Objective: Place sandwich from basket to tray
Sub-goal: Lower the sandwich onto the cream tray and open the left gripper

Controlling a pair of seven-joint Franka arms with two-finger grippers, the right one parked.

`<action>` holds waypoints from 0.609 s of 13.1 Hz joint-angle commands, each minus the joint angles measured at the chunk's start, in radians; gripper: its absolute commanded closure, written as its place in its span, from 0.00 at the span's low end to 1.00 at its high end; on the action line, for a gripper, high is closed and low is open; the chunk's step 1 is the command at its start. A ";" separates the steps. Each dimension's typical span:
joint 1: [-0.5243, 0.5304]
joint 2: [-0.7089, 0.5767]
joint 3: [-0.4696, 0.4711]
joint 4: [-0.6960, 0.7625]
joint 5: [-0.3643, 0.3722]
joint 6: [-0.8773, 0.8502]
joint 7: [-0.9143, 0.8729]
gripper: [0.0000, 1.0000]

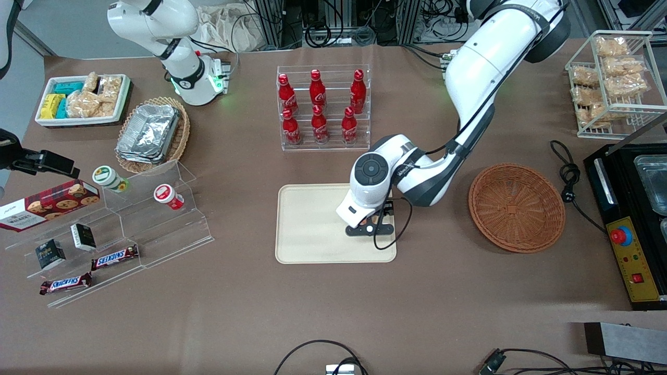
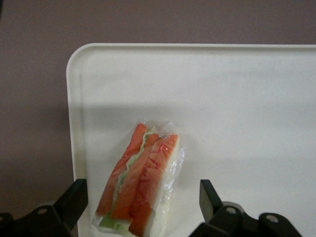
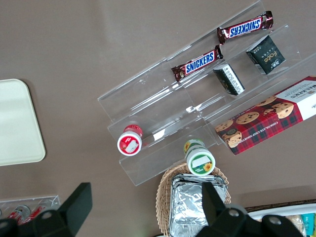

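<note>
1. The claw (image 2: 143, 197) hung low over the tray (image 1: 307, 229) near the centre of the front view, at the tray edge nearest the wicker basket (image 1: 517, 207).
2. Its fingers (image 2: 74, 197) stood apart, one on each side of the wrapped sandwich (image 2: 140, 180), touching neither face.
3. The sandwich lay on the tray near a rounded corner, red and green filling showing.
4. The basket sat on the brown desk (image 1: 333, 312), right of centre in the front view.

Cream tray (image 2: 237, 98), red-orange sandwich (image 2: 140, 180)
</note>
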 commanded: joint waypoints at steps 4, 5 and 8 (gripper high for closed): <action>0.034 -0.183 0.006 0.039 -0.072 -0.201 -0.020 0.00; 0.037 -0.212 0.009 0.039 -0.068 -0.231 -0.023 0.00; 0.133 -0.262 0.006 0.088 -0.074 -0.339 -0.022 0.00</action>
